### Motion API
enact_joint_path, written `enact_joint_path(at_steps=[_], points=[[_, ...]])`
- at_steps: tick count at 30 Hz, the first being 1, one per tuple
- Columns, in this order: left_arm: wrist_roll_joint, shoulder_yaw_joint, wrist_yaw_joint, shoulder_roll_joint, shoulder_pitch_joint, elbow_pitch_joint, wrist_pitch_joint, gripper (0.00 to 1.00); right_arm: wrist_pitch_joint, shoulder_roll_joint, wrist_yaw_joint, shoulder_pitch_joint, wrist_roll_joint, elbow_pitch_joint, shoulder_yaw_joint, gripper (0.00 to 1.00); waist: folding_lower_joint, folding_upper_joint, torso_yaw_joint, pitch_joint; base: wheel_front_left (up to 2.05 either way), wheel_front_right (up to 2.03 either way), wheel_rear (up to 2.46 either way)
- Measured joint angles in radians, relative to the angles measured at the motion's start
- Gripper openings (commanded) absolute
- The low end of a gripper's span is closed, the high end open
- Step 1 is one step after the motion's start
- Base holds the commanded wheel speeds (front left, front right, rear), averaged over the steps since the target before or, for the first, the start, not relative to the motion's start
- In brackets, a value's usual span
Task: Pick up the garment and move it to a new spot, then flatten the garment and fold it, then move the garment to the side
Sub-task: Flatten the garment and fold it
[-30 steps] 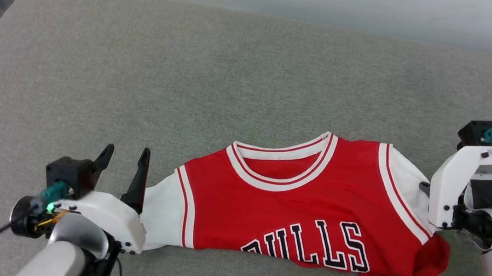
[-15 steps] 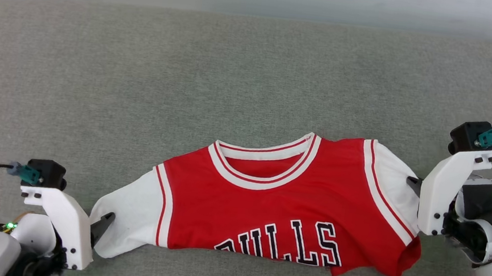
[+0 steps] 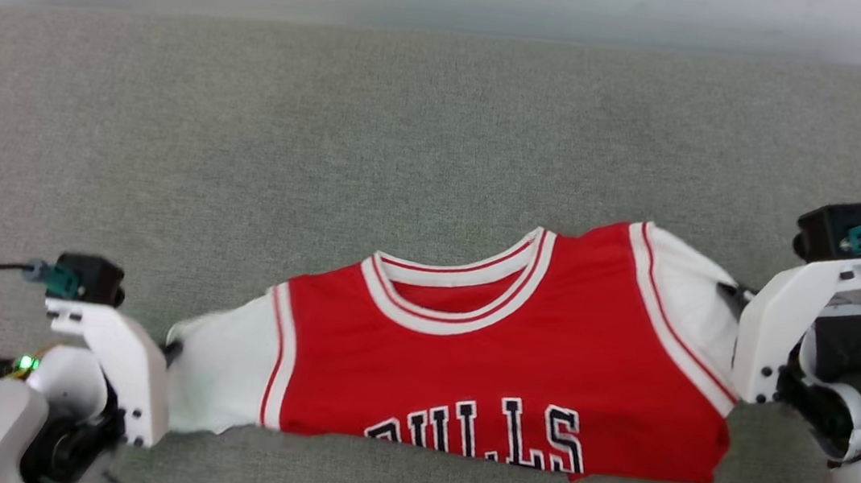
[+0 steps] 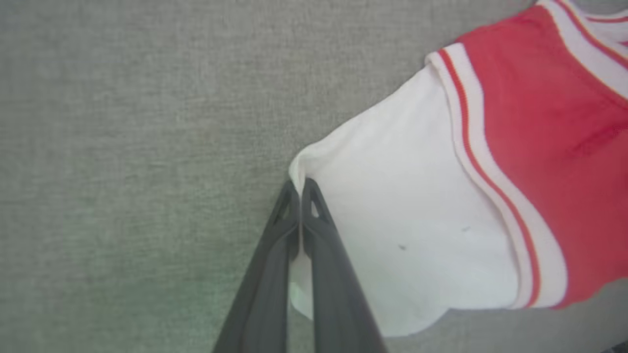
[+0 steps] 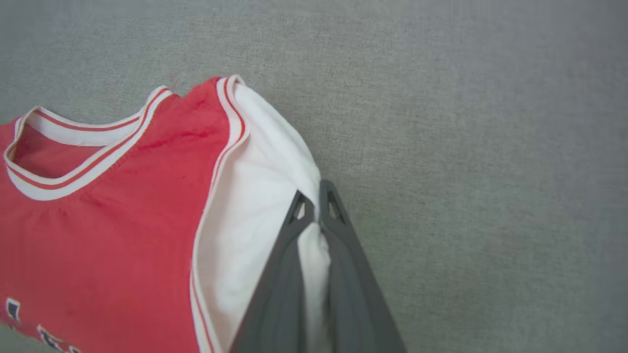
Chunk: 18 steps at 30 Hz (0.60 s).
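One garment (image 3: 498, 363), a red jersey with white sleeves, striped collar and black lettering cut off at its 6 o'clock edge, stretches between both grippers over the grey fabric surface (image 3: 248, 132), across the middle in the head view. The left gripper (image 4: 300, 189), at 8 o'clock in that view, has its jaws pressed together on the edge of the white sleeve at the garment's 9 o'clock end. The right gripper (image 5: 318, 196), at 3 o'clock, has its jaws clamped on bunched white cloth of the opposite sleeve.
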Motion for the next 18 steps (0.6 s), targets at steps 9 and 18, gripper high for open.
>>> enact_joint_path(at_steps=[9,18], points=[[0.131,0.047,0.043,-0.065,-0.208,-0.024,-0.253,0.00,-0.131,-0.015,0.000,-0.091,-0.080,0.041,-0.040,0.00,0.0000,0.0000,0.031,-0.054,0.00,0.00,0.00],[0.204,0.062,0.032,-0.147,-0.531,0.121,-0.378,0.00,-0.232,-0.028,0.000,-0.320,-0.126,0.145,-0.039,0.00,0.0000,0.0000,0.029,-0.037,0.00,0.00,0.00]])
